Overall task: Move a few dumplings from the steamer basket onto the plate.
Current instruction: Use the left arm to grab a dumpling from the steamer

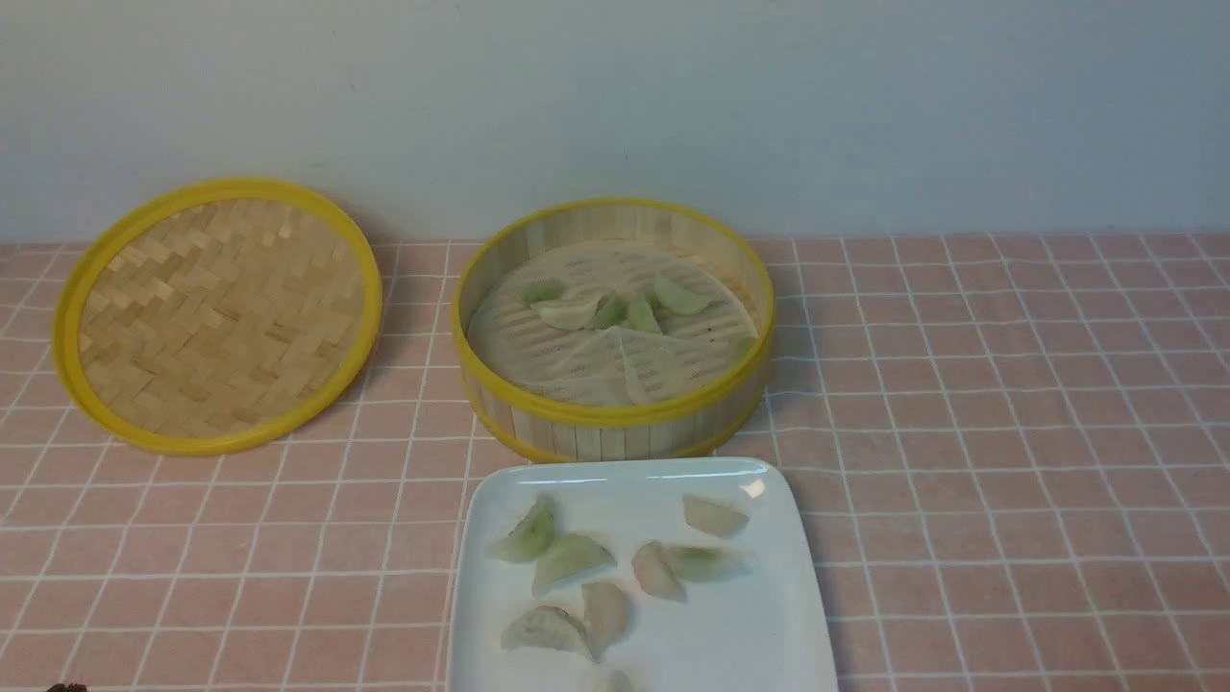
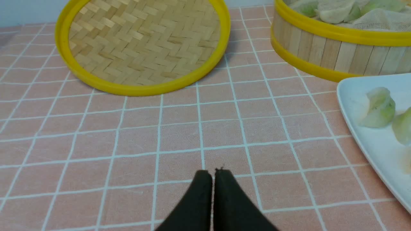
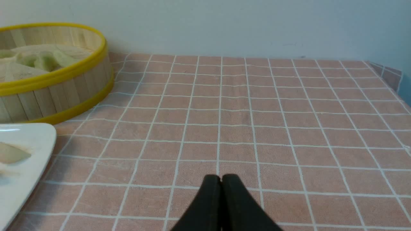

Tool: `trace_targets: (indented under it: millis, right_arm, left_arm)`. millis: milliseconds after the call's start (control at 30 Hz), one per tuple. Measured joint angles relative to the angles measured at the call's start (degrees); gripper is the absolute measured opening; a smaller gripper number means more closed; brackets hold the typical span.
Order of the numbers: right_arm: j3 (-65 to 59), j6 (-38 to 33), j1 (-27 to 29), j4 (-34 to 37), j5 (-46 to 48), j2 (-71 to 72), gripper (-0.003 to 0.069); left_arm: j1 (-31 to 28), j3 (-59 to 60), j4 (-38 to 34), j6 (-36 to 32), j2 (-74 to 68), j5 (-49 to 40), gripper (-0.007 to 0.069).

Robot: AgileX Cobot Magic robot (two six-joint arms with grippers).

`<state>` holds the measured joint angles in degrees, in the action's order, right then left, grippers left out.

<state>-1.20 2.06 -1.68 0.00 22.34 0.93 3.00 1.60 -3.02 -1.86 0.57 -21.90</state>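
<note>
The round bamboo steamer basket stands mid-table with several pale green dumplings on its perforated liner. In front of it lies the white square plate, holding several more dumplings. Only a sliver of the left arm shows in the front view. My left gripper is shut and holds nothing, low over the cloth to the left of the plate and basket. The right gripper is shut too, with nothing in it, over the cloth to the right of the plate and basket.
The flat woven lid with a yellow rim leans at the back left, also seen as the lid ahead of my left gripper. A pink checked cloth covers the table. The cloth's far right edge drops off near the wall.
</note>
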Motion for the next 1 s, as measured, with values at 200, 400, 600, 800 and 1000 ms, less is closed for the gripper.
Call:
trace_targets:
  millis: [200, 400, 600, 800, 1000]
  right_arm:
    - [0.00, 0.00, 0.00, 0.00, 0.00, 0.00, -0.0015]
    - [0.00, -0.05, 0.00, 0.00, 0.00, 0.00, -0.0015]
    - [0.00, -0.05, 0.00, 0.00, 0.00, 0.00, -0.0015]
    - [0.00, -0.05, 0.00, 0.00, 0.00, 0.00, -0.0015]
    - [0.00, -0.05, 0.00, 0.00, 0.00, 0.00, -0.0015]
  left_arm:
    - [0.00, 0.00, 0.00, 0.00, 0.00, 0.00, -0.0006]
    - [0.00, 0.00, 1.77, -0.23, 0.00, 0.00, -0.0006]
    - [0.00, 0.00, 2.64, -0.23, 0.00, 0.00, -0.0006]
    - [0.00, 0.07, 0.05, 1.86, 0.00, 1.81, -0.0006]
    - [0.00, 0.12, -18.28, 9.55, 0.00, 20.03, -0.0006]
